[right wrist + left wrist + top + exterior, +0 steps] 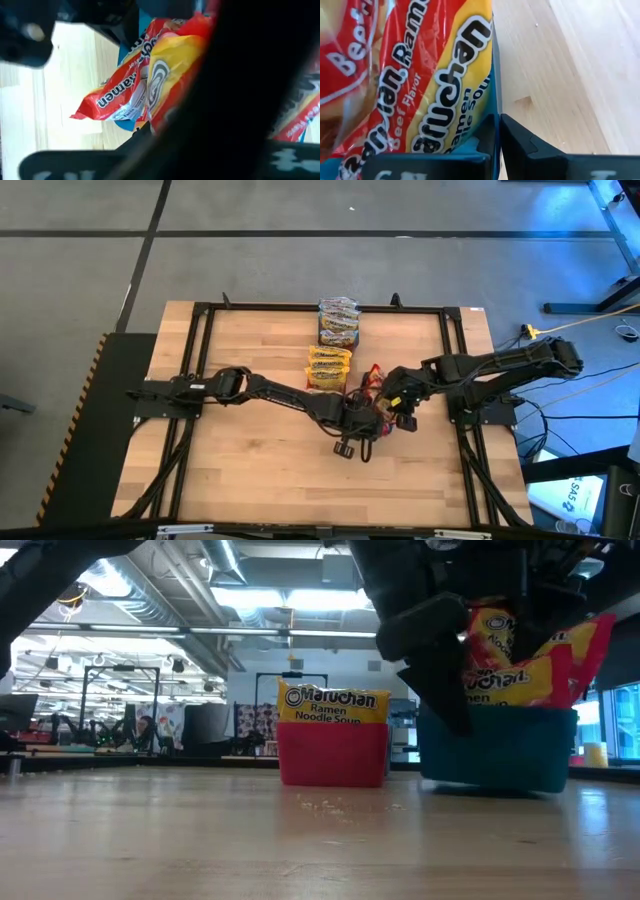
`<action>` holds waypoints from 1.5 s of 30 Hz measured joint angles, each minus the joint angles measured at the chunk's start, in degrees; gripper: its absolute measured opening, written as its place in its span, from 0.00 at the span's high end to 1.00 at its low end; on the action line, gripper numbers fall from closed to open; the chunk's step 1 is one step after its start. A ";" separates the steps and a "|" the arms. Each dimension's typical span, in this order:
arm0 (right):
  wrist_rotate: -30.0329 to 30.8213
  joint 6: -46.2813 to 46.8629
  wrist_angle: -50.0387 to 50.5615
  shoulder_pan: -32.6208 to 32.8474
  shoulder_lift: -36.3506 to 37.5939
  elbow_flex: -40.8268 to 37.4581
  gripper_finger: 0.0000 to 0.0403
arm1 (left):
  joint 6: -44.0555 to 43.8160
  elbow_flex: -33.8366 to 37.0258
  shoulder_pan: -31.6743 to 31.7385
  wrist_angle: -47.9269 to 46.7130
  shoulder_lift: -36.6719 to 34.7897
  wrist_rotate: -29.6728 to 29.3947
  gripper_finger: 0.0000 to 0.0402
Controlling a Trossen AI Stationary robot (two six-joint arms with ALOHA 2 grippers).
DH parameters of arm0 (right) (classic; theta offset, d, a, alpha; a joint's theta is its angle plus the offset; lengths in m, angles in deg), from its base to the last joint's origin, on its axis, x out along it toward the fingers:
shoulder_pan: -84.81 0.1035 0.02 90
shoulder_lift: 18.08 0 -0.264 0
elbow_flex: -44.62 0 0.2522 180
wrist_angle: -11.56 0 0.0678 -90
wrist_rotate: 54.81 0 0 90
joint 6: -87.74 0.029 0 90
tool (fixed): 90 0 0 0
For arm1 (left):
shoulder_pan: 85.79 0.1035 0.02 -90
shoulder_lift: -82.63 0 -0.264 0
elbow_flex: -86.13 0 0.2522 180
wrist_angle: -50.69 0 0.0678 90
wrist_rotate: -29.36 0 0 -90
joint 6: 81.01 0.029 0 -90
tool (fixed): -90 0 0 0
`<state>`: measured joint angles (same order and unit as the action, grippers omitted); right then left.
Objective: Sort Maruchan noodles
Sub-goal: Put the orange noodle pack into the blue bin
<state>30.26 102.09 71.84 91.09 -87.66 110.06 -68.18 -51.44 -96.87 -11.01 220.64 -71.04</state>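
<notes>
Low view, nearest: bare wooden table (200, 840), then dark arm parts cut off by the top edge, hiding most of what hangs over the teal bin (500, 750). Red-and-yellow Maruchan packets (530, 660) stick up out of that bin; the readable print is "Ramen Noodle" in part, the rest is covered.

Left wrist view: left gripper (497, 142) has its two dark fingers pressed together, with the teal bin's rim just at them. No packet is visibly pinched (the fingers may be touching the rim, hard to tell). The packets fill the frame beside the fingers; readable text is "Beef Flavor" and fragments of "Maruchan Ramen Noodle Soup".

Right wrist view: mostly blocked by a dark blurred part up close. Right gripper (405, 408) sits over the same bin; its fingers are slightly parted; whether they have anything cannot be told. The word "ramen" is legible on a red packet.

High view: both grippers meet mid-table and the bin under them is nearly hidden.

Farther back: red bin (332, 752) holds an upright yellow packet (333, 703) that reads "Maruchan Ramen Noodle Soup". Beyond it in the high view is a stack with bluish labels (339, 322); its print is too small to read.
</notes>
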 joint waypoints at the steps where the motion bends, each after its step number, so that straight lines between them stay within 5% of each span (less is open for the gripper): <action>1: -0.01 -0.41 -0.05 0.00 0.01 0.00 0.85 | -0.03 0.00 -0.21 -0.50 -0.34 -0.48 0.96; 11: -0.20 -0.66 -1.03 0.06 0.07 0.04 0.84 | -0.51 0.47 -0.93 -4.71 -3.22 7.02 0.96; 18: -0.04 -1.30 -1.16 0.04 -0.02 -0.09 0.84 | -3.97 12.73 -0.50 4.46 -7.87 4.44 0.96; 27: -0.78 -0.25 -4.05 0.02 -0.19 -0.09 0.84 | -8.35 33.81 -0.80 31.66 -19.79 4.27 0.96; 45: -3.54 -1.82 -11.07 -3.62 -12.36 0.09 0.84 | -9.34 40.76 -0.72 42.85 -18.68 4.18 0.96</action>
<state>26.72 100.27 60.78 87.47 -100.02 110.14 -77.52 -10.69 -97.59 31.85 201.95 -66.86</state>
